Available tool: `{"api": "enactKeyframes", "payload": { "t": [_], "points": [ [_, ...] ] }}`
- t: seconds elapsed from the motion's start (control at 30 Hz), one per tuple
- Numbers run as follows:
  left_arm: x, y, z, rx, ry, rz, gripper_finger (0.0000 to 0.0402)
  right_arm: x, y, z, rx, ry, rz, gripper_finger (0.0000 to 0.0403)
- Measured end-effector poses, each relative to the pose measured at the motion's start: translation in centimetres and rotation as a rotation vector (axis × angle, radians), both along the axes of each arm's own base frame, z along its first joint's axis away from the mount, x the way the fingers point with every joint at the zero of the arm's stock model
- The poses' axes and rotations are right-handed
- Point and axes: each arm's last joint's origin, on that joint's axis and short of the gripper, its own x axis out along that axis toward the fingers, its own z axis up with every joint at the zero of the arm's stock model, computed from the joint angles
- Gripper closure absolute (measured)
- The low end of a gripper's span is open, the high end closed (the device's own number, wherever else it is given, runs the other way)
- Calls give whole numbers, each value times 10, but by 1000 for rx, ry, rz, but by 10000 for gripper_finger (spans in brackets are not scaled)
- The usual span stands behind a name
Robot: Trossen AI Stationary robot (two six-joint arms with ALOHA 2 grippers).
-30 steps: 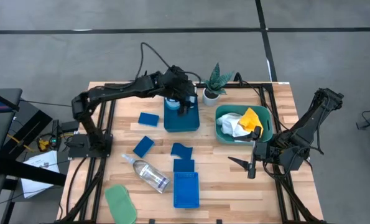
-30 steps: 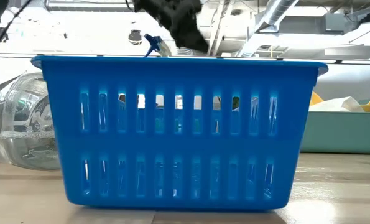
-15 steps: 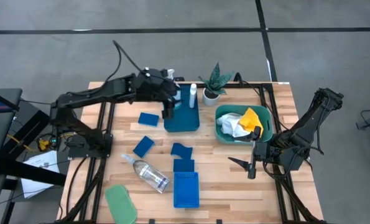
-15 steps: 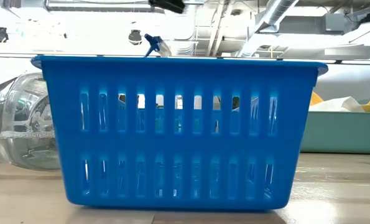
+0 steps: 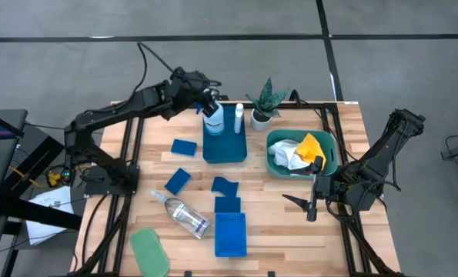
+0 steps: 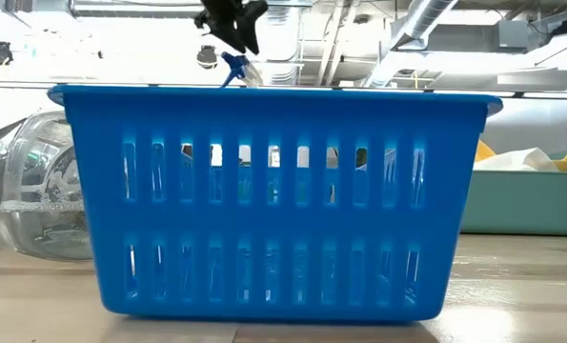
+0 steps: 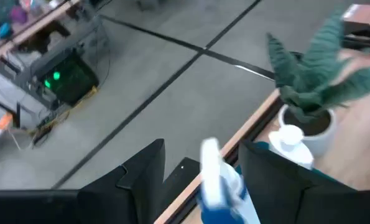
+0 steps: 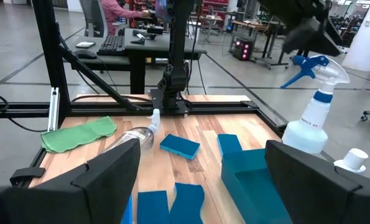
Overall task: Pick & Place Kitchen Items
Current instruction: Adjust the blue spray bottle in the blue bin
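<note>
Left gripper (image 5: 205, 98) is now hanging at the spray bottle's (image 5: 213, 117) top, at about 11 o'clock of the table. A second ago it was down over the far blue tray (image 5: 225, 148); half a second ago it was off to the tray's 9 o'clock side. Its fingers are spread partway with the bottle's blue trigger between them in the wrist view, but whether they are gripping it I cannot tell. The spray bottle and the white bottle (image 5: 239, 118) are standing upright in that tray, so that placement is looking done.

Right gripper (image 5: 312, 201) is waiting at 3 o'clock, fingers wide, holding nothing.

Still lying loose on the table: clear bottle (image 5: 183, 215) at 7 o'clock, green cloth (image 5: 149, 251) at the near left corner, and blue sponges (image 5: 184, 147). The white and yellow cloths (image 5: 299, 151) are sitting in the teal tub (image 5: 332, 162). The near blue basket (image 5: 230, 235) is at 6 o'clock.

No readable labels or writing anywhere.
</note>
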Motion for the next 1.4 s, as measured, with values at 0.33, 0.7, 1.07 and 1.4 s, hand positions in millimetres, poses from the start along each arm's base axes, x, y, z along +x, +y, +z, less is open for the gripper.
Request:
{"api": "enactKeyframes", "payload": {
  "t": [0.33,0.7,1.07,1.4],
  "points": [
    [9,31,-24,-119,-6,18,161,0,0,0,-1,1,0,67],
    [9,28,-21,-131,-25,-10,270,0,0,0,-3,2,0,67],
    [11,28,-21,-142,-35,-56,358,0,0,0,-2,2,0,67],
    [16,27,-18,-159,-95,-127,358,0,0,0,-3,2,0,67]
  ]
}}
